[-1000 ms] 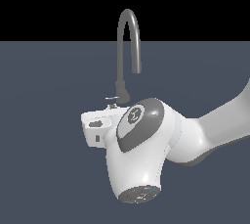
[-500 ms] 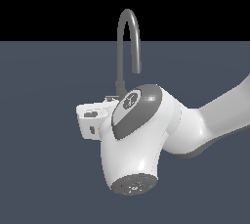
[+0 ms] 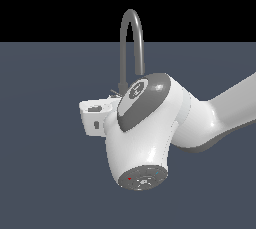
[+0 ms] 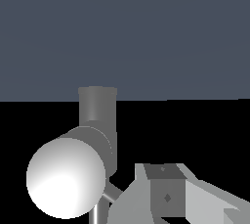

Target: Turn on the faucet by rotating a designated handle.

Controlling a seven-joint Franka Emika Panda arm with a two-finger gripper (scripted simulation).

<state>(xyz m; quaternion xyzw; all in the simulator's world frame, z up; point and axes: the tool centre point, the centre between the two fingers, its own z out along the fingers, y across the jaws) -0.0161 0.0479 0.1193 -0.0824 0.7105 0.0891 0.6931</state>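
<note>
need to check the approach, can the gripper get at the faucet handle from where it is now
Probably yes: in the wrist view a finger sits right beside the thin handle at the faucet base, nothing between them. Contact can't be confirmed.

A flat dark blue-grey floor (image 3: 45, 183) carried everything, plain and without marks. On it stood the faucet (image 3: 132, 43), its arched grey tube rising upright; its base was hidden behind the white arm (image 3: 150, 123).
</note>
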